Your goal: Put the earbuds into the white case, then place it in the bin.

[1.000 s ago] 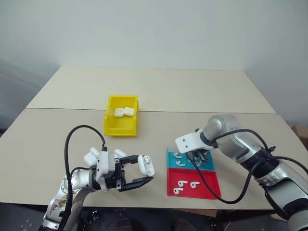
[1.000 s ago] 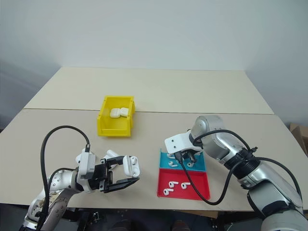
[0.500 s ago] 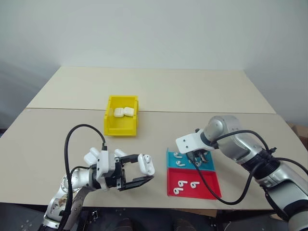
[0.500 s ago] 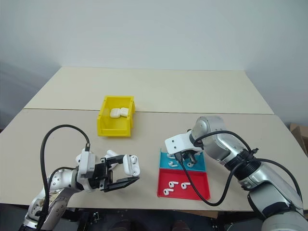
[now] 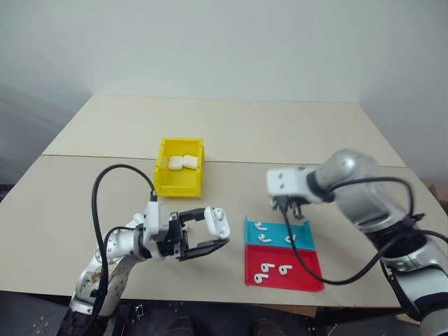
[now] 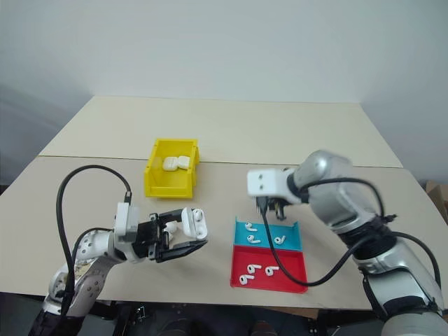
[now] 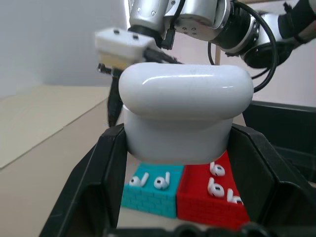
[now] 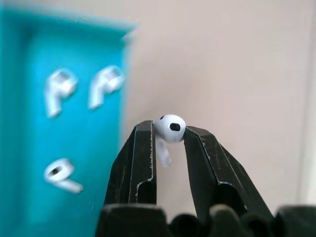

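The left gripper (image 5: 210, 234), at the near left of the pale beige table (image 5: 280, 133), is clamped on a small glossy white rounded-rectangle earbud charging case (image 5: 220, 222); in the left wrist view that case (image 7: 185, 116) sits between the two black fingers (image 7: 111, 163), lid open, held clear of the tabletop. The right gripper (image 5: 290, 207) hangs above the table just beyond the far edge of a shallow blue plastic tray (image 5: 278, 234), and its fingers are pinched narrowly on a tiny glossy white stemmed earbud (image 8: 168, 132), whose rounded head sits between the fingertips (image 8: 144, 136) with the short stalk pointing back toward the wrist. Three more white earbuds (image 5: 264, 238) lie loose in the blue tray, and three others (image 5: 268, 269) lie in a shallow red plastic tray (image 5: 308, 269) that touches the blue one on its near side. A yellow plastic rectangular open-top bin (image 5: 179, 183) stands farther back on the table, left of the trays and well apart from both grippers; two white cases (image 5: 181, 162) rest side by side at its far end. A black cable (image 5: 98, 210) loops up from the left arm.
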You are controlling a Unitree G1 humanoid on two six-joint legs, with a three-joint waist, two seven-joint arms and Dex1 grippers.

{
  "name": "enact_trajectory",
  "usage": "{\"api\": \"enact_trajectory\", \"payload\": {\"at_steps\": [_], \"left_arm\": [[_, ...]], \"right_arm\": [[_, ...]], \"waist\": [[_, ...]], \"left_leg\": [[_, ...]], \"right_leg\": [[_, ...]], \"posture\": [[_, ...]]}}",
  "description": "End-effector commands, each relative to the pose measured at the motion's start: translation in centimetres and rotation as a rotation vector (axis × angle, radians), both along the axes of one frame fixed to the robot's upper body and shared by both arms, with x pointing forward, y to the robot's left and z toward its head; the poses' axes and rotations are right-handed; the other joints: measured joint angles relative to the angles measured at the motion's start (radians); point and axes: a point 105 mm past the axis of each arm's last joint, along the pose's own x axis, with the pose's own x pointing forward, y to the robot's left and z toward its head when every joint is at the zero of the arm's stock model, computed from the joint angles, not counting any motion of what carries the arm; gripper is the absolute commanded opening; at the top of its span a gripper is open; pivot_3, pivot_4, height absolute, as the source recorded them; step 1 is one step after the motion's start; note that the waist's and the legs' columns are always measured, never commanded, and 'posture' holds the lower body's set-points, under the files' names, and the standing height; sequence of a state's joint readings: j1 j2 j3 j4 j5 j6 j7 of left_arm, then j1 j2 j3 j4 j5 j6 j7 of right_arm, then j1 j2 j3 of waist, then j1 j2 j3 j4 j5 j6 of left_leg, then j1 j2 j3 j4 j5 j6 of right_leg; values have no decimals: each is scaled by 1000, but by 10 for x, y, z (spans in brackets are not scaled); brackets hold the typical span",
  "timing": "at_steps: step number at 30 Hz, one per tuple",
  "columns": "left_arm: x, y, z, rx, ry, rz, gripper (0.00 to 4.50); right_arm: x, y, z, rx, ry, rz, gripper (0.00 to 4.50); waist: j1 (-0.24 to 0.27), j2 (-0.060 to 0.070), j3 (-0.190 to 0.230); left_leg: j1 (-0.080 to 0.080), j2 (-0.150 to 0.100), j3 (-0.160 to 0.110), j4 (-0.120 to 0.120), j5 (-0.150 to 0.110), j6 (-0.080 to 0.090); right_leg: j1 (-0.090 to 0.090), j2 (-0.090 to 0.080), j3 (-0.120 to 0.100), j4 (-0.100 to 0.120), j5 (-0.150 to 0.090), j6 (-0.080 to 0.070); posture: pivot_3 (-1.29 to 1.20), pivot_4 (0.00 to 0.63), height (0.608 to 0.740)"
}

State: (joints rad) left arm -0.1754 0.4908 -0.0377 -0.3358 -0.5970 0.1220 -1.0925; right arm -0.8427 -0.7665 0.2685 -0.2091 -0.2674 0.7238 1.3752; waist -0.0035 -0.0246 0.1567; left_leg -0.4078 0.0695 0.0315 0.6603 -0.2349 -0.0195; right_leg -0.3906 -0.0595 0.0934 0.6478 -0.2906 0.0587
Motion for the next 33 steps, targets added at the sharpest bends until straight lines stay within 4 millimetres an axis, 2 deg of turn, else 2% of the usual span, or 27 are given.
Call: {"api": "enact_trajectory", "payload": {"at_steps": [1,2,5,7,11,15,20,33], "left_arm": [[-3,-7,16,-46,-23,-53,2767],[-4,-9,20,-51,-25,-73,2767],[-5,-15,28,-58,-9,-114,2767],[-6,-22,32,-53,-1,-151,2767],[-5,-36,42,-19,-16,-213,2767],[-1,-46,60,-8,-46,-240,2767],[2,-53,76,-16,-76,-262,2767],[6,-59,67,-45,-80,-211,2767]], "right_arm": [[-15,-15,44,248,-67,-103,869],[-22,-20,57,351,-70,-136,869],[-39,-30,79,550,-106,-164,869],[-57,-32,94,767,-64,-145,869],[-91,-23,103,998,50,-4,869],[-102,-17,110,1150,60,110,869],[-112,-9,114,1232,86,217,869],[-138,18,91,1186,277,344,869]], "waist": [[1,0,0],[1,0,0],[4,0,0],[2,0,0],[2,0,0],[-2,0,0],[-6,0,0],[-12,0,0]], "left_leg": [[0,0,0,0,0,0],[0,0,0,0,0,0],[0,0,0,0,0,0],[0,0,0,0,0,0],[1,0,-1,0,0,0],[1,-1,-1,0,0,0],[0,-1,-2,0,0,0],[-1,-1,-2,0,0,0]], "right_leg": [[0,0,0,0,0,0],[0,0,0,0,0,0],[0,0,0,0,0,0],[0,0,0,0,0,0],[1,0,0,1,0,0],[1,1,0,2,0,0],[1,1,0,1,0,0],[1,0,0,1,0,0]], "posture": [[0,150,740],[0,150,740],[0,150,740],[0,150,740],[0,150,740],[0,150,740],[0,150,740],[0,150,740]]}}
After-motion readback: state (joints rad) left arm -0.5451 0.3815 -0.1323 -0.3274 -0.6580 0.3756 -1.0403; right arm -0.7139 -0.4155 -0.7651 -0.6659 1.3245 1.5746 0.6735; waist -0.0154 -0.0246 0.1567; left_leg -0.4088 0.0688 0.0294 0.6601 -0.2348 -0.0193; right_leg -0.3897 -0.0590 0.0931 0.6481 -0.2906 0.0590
